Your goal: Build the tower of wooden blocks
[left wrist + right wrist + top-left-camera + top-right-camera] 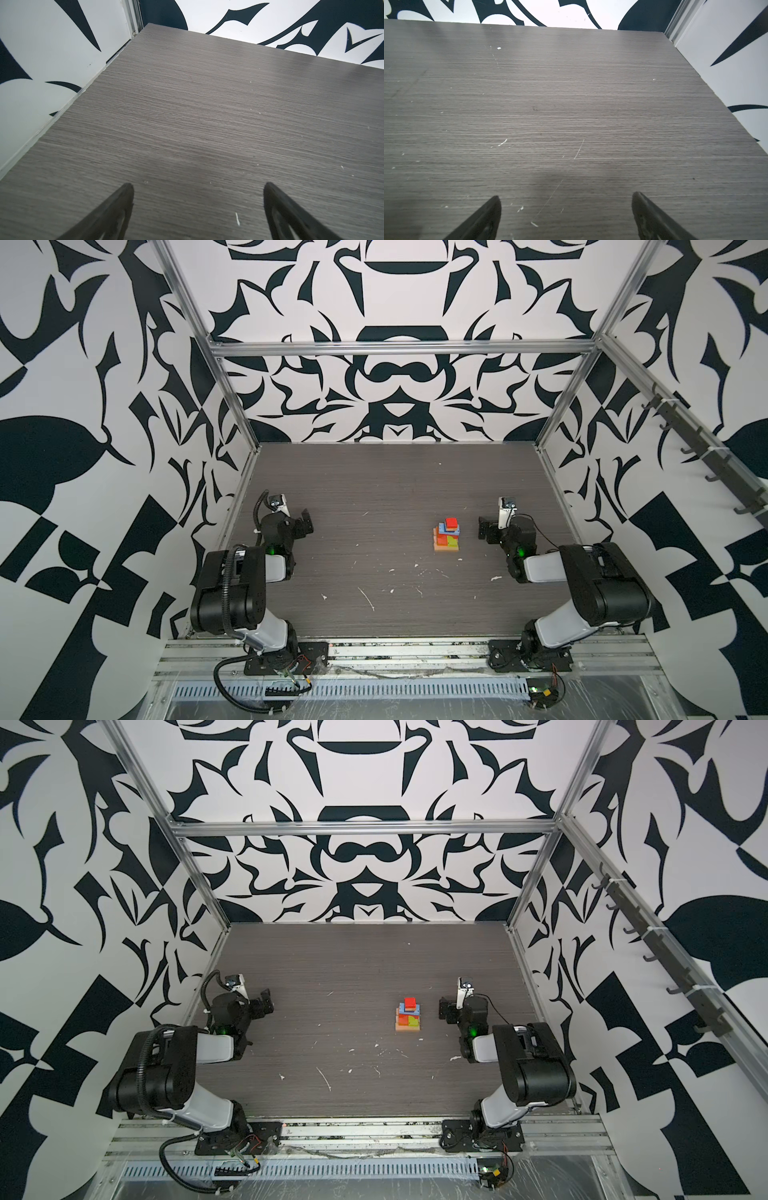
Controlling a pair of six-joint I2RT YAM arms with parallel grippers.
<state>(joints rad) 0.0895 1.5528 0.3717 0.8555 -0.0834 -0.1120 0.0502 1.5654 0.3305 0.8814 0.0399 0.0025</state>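
Slotted pale-grey plastic cable duct and a silver aluminium base rail run along the bottom edge in both top views. Above them, right of centre on the grey wood-grain tabletop, stands the wood block tower: a tan base, then orange, red and lime-green pieces, blue bars higher up, and a red cube on top. At middle left of the frame the left gripper is well apart from the tower, its jaws spread wide and empty over the board. Just right of the tower, near it but not touching, the right gripper is likewise spread wide and holds nothing.
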